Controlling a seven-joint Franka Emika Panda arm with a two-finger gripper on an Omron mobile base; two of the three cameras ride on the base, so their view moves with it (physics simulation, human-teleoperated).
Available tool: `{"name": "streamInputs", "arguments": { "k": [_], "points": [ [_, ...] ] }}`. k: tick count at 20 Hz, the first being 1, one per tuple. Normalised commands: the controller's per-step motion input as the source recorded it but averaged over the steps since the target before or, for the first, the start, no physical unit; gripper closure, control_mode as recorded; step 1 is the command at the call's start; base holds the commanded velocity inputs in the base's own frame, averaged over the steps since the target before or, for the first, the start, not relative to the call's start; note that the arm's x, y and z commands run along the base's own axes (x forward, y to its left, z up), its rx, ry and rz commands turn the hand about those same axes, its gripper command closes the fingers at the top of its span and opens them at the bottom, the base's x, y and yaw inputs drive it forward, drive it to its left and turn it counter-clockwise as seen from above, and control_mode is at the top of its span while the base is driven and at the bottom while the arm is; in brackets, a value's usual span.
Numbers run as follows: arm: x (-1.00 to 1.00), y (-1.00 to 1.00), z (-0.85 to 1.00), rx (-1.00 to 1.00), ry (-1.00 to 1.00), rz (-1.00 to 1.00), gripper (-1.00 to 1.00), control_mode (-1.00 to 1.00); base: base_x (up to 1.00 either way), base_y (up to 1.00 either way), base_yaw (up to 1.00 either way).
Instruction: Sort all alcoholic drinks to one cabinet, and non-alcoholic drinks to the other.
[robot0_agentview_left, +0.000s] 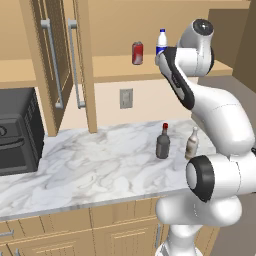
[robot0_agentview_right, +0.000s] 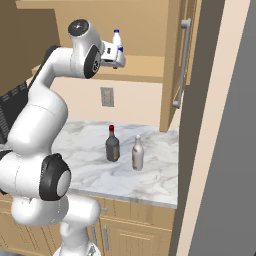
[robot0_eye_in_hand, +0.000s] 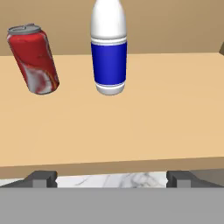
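At top centre of the hand view, the white bottle (robot0_eye_in_hand: 109, 48) stands beside the red can (robot0_eye_in_hand: 33, 59); the gripper (robot0_eye_in_hand: 112, 178) is spread wide, holding nothing.

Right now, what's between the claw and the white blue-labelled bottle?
Nothing but bare shelf: in the hand view, the open claw faces the white bottle across empty wood.

counter: white-grey marble worktop (robot0_agentview_left: 100, 165) seen over light-wood base cupboards (robot0_agentview_left: 115, 232) | wall: beige, 1 grey outlet plate (robot0_agentview_left: 126, 98) set in it | left: black oven (robot0_agentview_left: 17, 131) stood on worktop | light: even, soft
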Motion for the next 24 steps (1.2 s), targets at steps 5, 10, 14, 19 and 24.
{"name": "streamInputs", "arguments": {
  "k": [5, 10, 14, 19, 24],
  "points": [
    [-1.0, 0.0, -0.48, 0.0, 0.07, -0.05, -1.0, -1.0, 0.0, 0.0, 0.0],
    [-1.0, 0.0, -0.55, 0.0, 0.07, -0.06, -1.0, -1.0, 0.0, 0.0, 0.0],
    [-1.0, 0.01, -0.64, 0.0, 0.11, -0.04, -1.0, -1.0, 0.0, 0.0, 0.0],
    [-0.65, 0.13, -0.84, 0.0, 0.1, 0.0, -1.0, -1.0, 0.0, 0.0, 0.0],
    [-0.07, 0.12, -0.78, 0.0, 0.06, 0.0, -1.0, -1.0, 0.0, 0.0, 0.0]
  ]
}}
